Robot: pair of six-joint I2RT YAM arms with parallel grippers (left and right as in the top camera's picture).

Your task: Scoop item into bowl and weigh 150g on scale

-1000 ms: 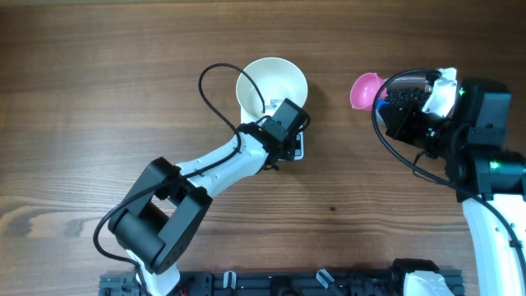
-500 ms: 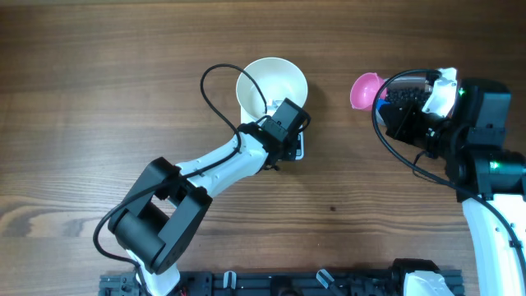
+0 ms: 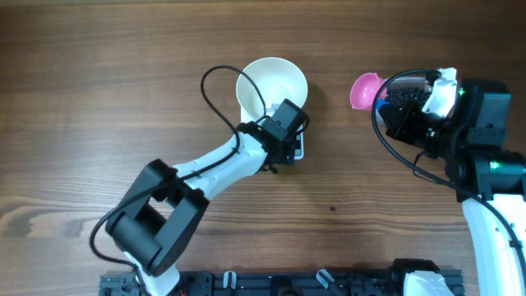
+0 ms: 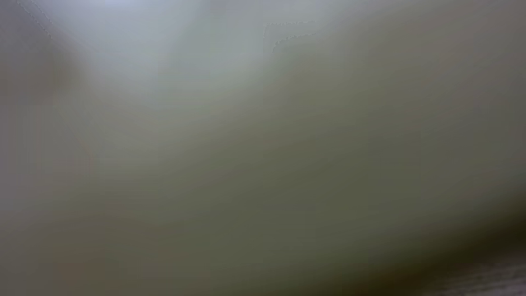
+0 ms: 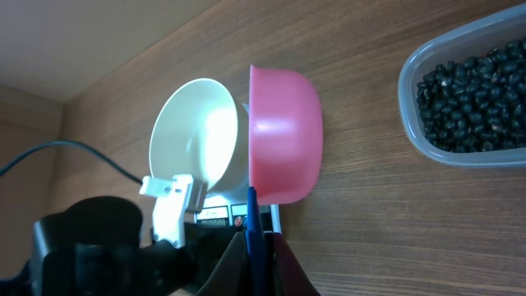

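The white bowl (image 3: 271, 82) (image 5: 197, 136) stands on the scale (image 3: 298, 148) (image 5: 226, 218), most of which it covers. My left gripper (image 3: 283, 123) sits at the bowl's near rim, shut and empty. In the left wrist view a blurred pale surface fills the frame. My right gripper (image 5: 256, 247) (image 3: 393, 97) is shut on the blue handle (image 5: 254, 218) of a pink scoop (image 5: 283, 136) (image 3: 365, 90), held to the right of the bowl, apart from it. No beans show in the scoop. The black beans (image 5: 468, 86) lie in a clear container (image 5: 411, 123) further right.
The left arm (image 3: 209, 168) stretches from the front edge up to the bowl, with a black cable (image 3: 215, 103) looping beside it. The right arm (image 3: 477, 131) covers the table's right side in the overhead view. Bare wooden tabletop (image 3: 99, 99) lies to the left.
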